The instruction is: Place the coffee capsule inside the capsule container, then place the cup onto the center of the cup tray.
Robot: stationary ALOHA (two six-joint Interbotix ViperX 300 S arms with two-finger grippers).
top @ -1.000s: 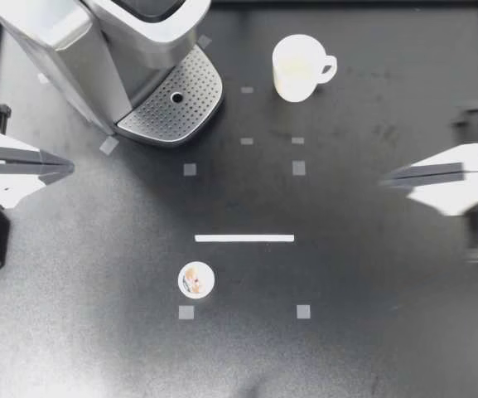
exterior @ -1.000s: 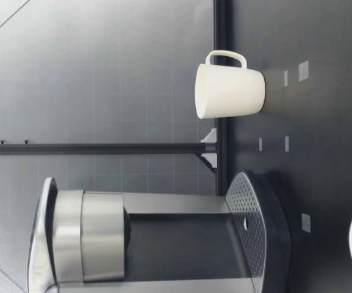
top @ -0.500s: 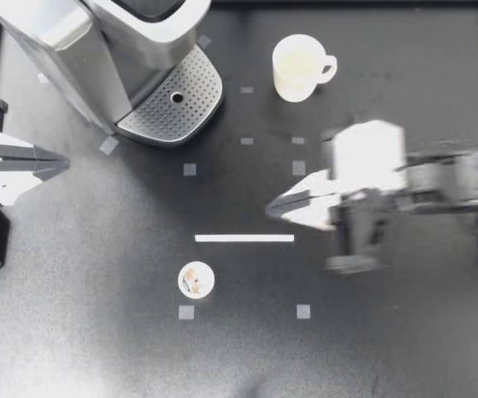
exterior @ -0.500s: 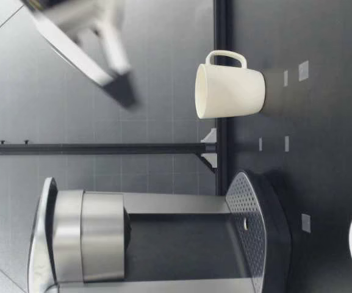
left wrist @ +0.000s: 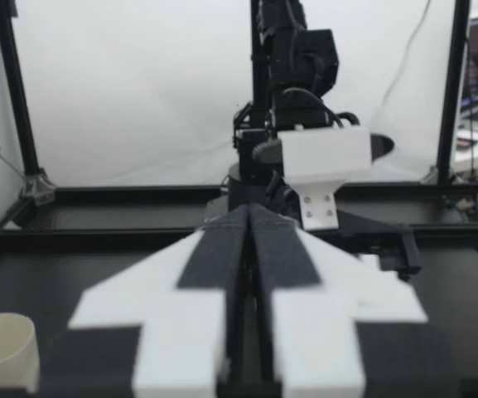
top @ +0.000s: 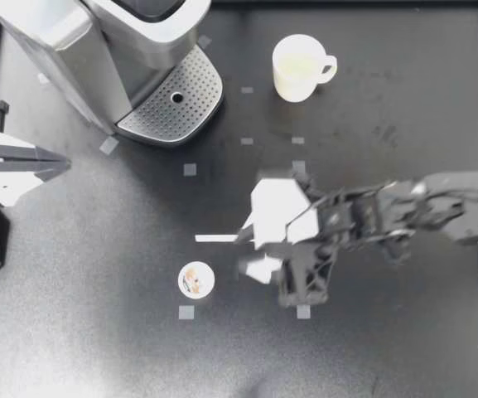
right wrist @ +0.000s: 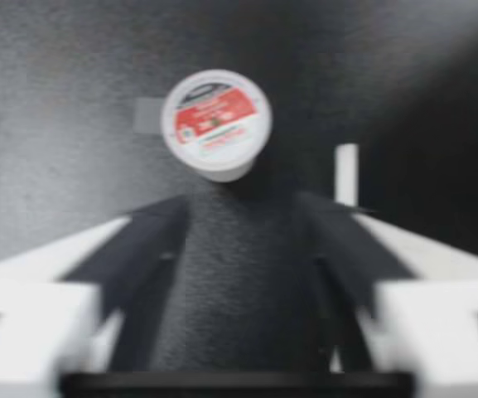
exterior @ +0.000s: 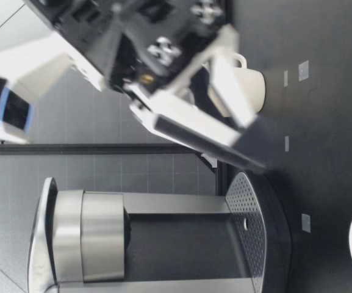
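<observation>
Both fingers of the right gripper (top: 245,253) are standing wide open, gripping nothing, over the white tape strip (top: 214,238). The small round foil-lidded white coffee capsule (top: 195,279) is sitting lid-up just beside that strip, straight ahead of them; the left gripper (top: 63,168) is sitting closed, far from the strip.

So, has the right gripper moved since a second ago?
Yes. My right gripper has swung in from the right, reaching the white tape line, just short of the coffee capsule.
</observation>
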